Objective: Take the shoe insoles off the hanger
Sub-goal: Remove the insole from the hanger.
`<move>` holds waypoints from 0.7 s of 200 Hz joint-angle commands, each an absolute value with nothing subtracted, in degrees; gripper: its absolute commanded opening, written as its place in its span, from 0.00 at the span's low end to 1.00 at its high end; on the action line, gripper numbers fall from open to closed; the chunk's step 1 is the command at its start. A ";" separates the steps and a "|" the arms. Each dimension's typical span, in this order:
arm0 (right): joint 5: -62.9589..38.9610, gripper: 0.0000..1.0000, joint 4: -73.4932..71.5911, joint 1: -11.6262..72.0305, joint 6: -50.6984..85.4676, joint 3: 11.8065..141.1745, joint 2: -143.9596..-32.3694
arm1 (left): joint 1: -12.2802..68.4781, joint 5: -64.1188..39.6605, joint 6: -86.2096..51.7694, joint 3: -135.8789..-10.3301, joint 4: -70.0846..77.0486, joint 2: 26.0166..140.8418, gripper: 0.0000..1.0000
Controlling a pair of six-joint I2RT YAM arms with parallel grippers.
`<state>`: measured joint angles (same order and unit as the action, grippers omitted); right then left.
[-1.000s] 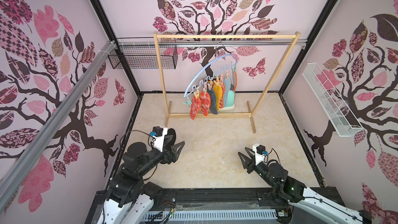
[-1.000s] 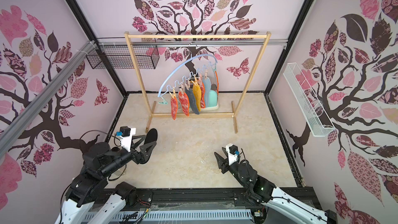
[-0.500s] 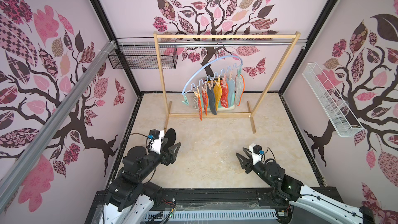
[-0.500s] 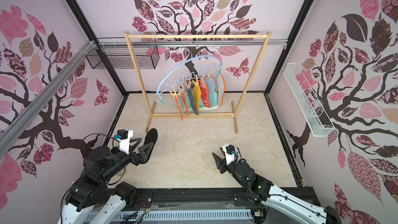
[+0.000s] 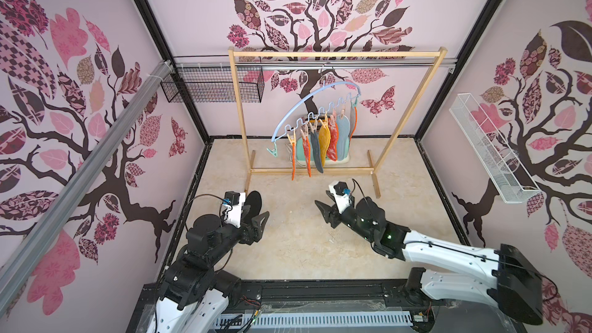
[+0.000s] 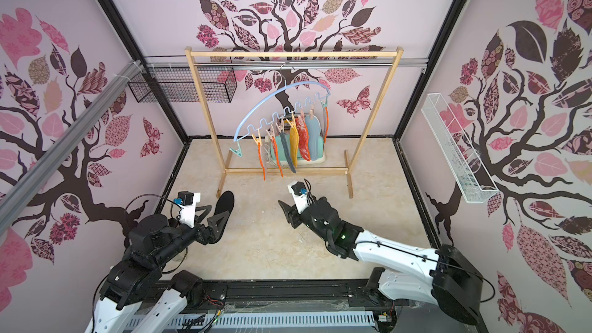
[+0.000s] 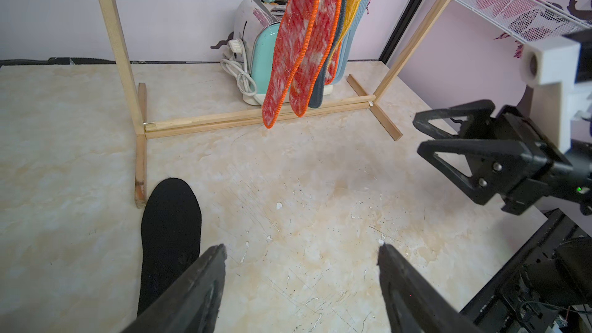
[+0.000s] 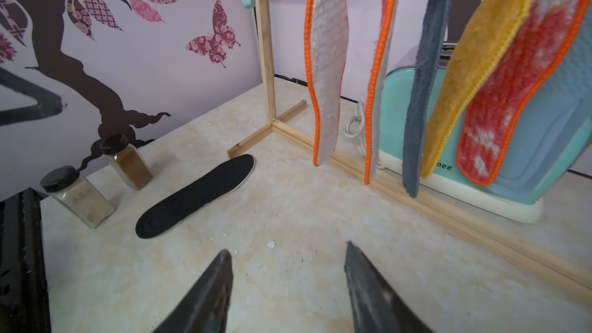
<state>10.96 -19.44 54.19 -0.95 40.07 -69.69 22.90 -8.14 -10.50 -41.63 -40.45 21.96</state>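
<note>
Both of my claws are empty: the left claw (image 7: 301, 248) stands wide open above the table (image 7: 320, 180), and the right claw (image 8: 287, 249) has its jaws parted somewhat less, with nothing between them. One black insole (image 7: 171, 219) already lies flat on the table just beside the foot of the wooden rack (image 5: 333, 54), close under my left claw. The rest of the insoles (image 5: 325, 142), seven as best I can count, hang from the pale blue hanger (image 5: 299, 104), which tilts with its low end toward my left side.

What matters for the next reach is that they lie ahead of and above my right claw, long axis straight down, toes near the rack's bottom bar. My right arm is the nearer, I judge, since it points at the row. The insole closest to it is an orange-edged insole (image 8: 326, 75) turning its pale underside to me.

The pegs (image 5: 342, 112) that pinch the heels are mostly cut off at the edge of both wrist views, so I cannot see how they bite. From above, several insoles hang edge-on and overlap, and the toaster (image 7: 256, 43) behind them muddles the outlines.
</note>
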 commanded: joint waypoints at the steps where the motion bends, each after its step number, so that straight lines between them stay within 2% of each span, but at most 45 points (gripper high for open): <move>1: 7.93 0.61 -20.23 51.68 0.41 48.25 -78.28 | 23.20 -8.01 -10.46 -41.75 -40.69 21.83 0.78; 35: 2.92 0.64 -19.21 47.24 4.89 59.70 -89.20 | 23.49 -8.02 -10.50 -41.77 -40.64 21.82 0.78; 77: 1.63 0.65 -17.12 44.94 4.65 68.32 -96.62 | 23.73 -8.09 -10.51 -41.77 -40.61 21.76 0.78; 140: -2.06 0.58 -18.70 43.33 5.46 74.74 -104.99 | 23.85 -8.28 -10.47 -41.69 -40.58 21.78 0.78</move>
<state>0.47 -18.06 43.79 4.29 71.79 -100.97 23.59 -8.16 -10.50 -41.63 -40.82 21.96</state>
